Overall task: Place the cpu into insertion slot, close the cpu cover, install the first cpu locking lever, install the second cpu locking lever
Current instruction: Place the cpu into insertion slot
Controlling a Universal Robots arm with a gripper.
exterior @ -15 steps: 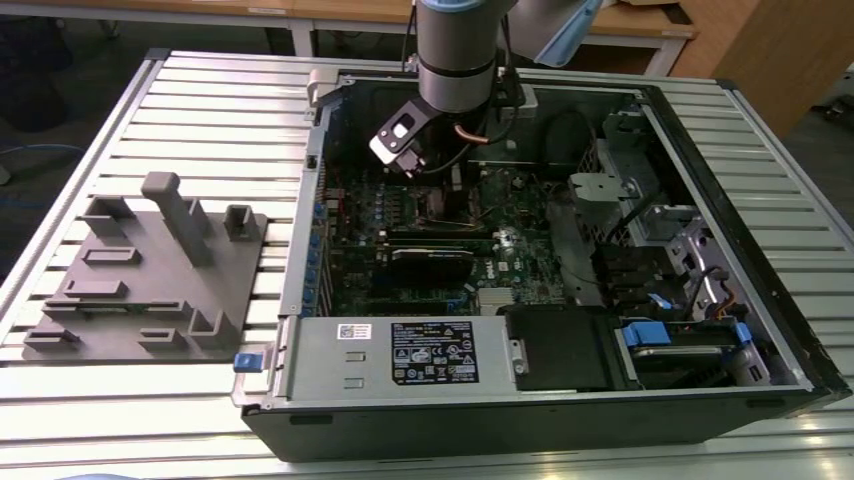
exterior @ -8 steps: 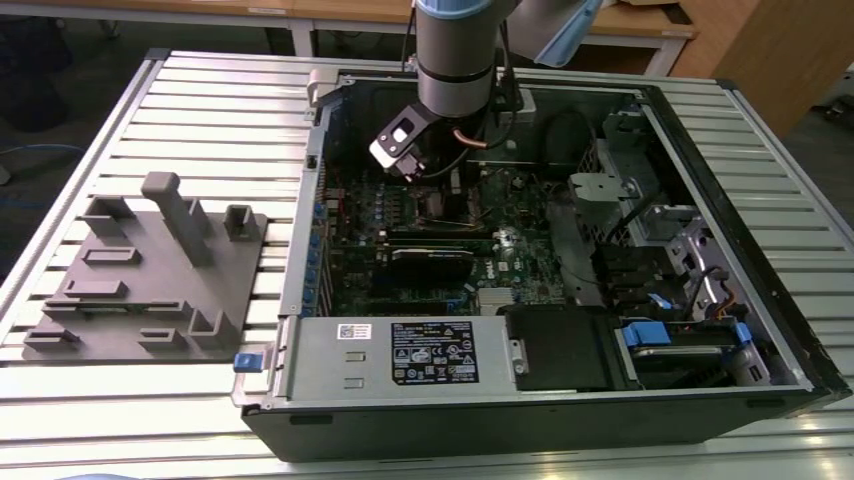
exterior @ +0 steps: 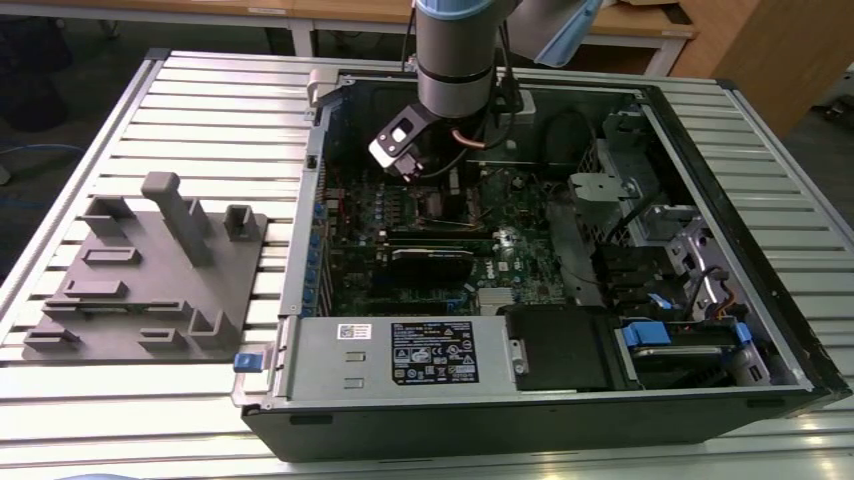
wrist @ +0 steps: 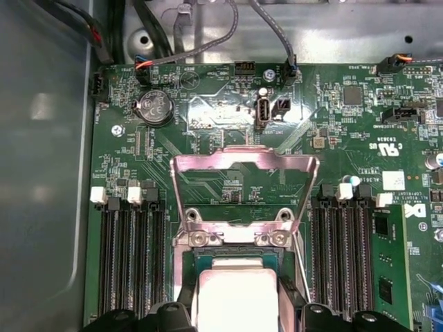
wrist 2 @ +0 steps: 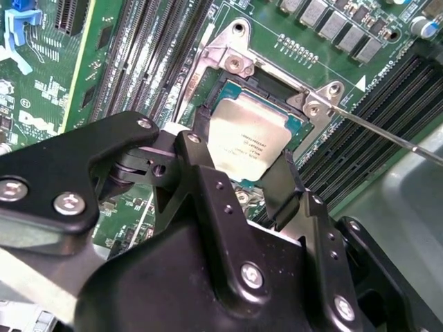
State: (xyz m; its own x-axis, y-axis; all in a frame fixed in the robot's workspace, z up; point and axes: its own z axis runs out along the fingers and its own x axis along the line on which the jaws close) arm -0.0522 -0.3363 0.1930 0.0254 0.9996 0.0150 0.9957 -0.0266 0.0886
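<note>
Over the insertion slot (wrist 2: pixel 268 84), the hand (wrist 2: pixel 242 159) pinches the cpu (wrist 2: pixel 250 131) between its fingers, the cpu cover (wrist: pixel 201 160) raised open.

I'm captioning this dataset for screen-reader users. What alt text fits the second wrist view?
The black gripper clasps the silver cpu by two opposite edges at the open insertion slot on a green motherboard. A thin lever rod sticks out from the slot's metal rim, and long black memory slots run on either side.
</note>
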